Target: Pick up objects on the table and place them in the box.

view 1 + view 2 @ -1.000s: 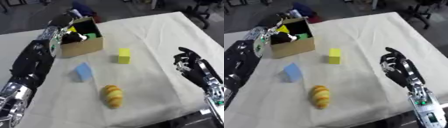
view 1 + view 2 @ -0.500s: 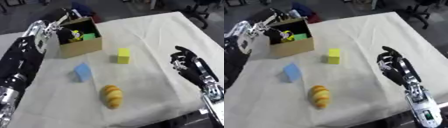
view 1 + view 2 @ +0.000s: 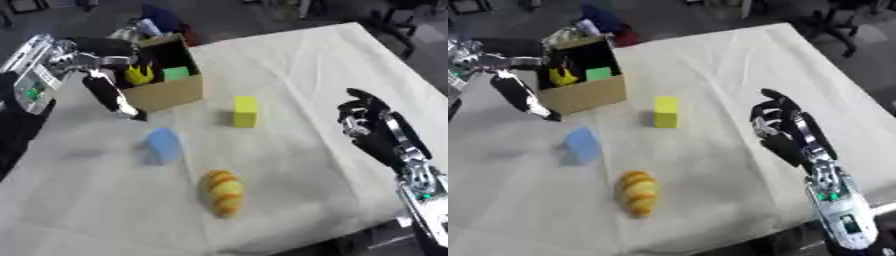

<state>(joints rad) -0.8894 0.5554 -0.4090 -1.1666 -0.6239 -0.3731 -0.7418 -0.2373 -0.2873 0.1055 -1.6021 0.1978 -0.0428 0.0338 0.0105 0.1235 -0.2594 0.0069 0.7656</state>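
Hanging beside the box [image 3: 171, 85], the left hand [image 3: 109, 92] is tilted well off straight down, fingers empty — the blue block [image 3: 163, 145] lies just below them. Judged best: lower squarely over it before curling. Beyond sit the bread [image 3: 222, 191], yellow block [image 3: 246, 111] and the right hand [image 3: 367, 125], fingers loosely curled, idle.

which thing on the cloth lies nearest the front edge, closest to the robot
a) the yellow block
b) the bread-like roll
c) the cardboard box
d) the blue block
b: the bread-like roll lies lowest in the view, in front of the blue block, the yellow block and the cardboard box.
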